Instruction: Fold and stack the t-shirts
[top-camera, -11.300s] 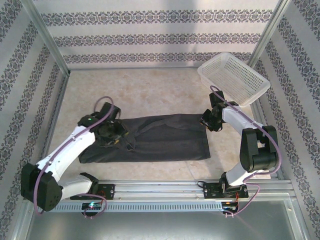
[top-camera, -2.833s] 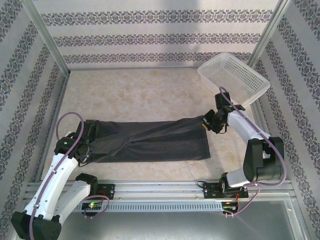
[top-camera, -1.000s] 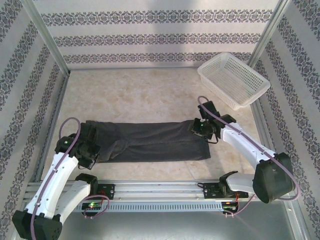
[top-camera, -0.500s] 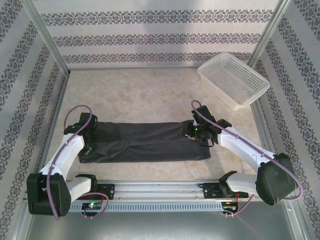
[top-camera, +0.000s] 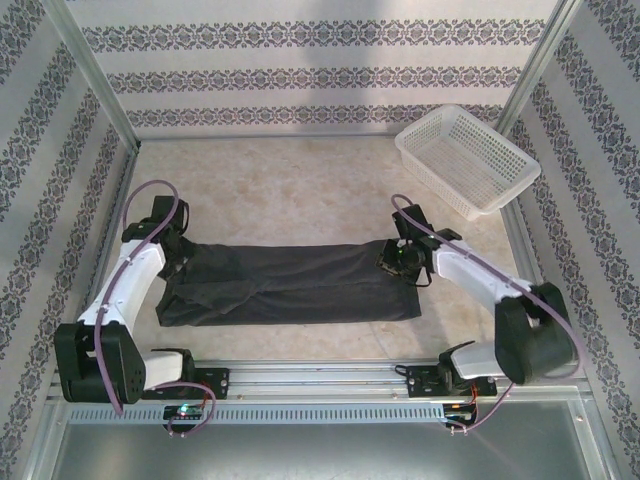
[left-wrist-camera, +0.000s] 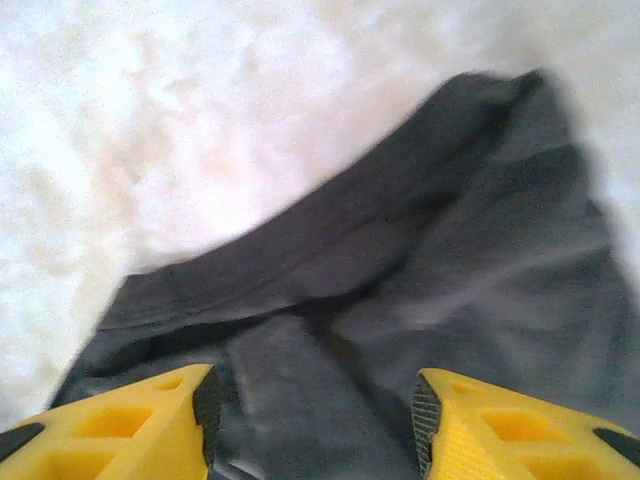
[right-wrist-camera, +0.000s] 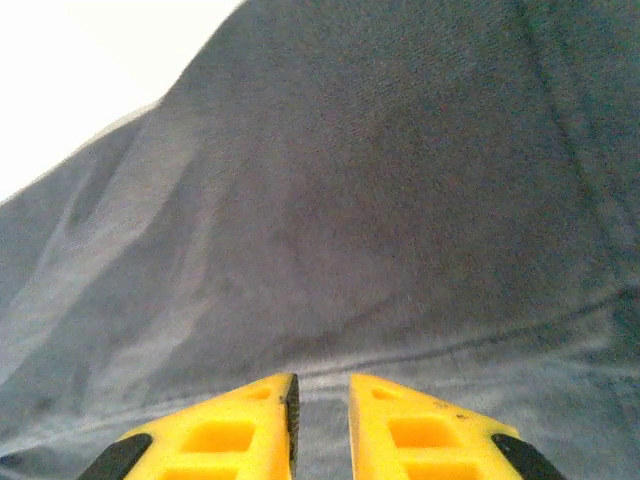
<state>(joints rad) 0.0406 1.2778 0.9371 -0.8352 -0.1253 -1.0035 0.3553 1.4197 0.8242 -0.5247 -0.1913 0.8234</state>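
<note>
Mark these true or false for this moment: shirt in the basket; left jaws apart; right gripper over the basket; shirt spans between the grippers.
1. The t-shirt lies in the basket. False: it lies on the table, and the basket stands apart at the far right.
2. The left gripper has its jaws apart above the cloth. True.
3. The right gripper is over the basket. False: it is at the t-shirt's right end.
4. The t-shirt stretches from one gripper to the other. True.

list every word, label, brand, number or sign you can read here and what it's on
No readable text in these views.
t-shirt: plain dark cloth, no print or visible tag.
basket: bare white mesh, no label visible.
walls: an ornamental pattern, no letters.
</note>
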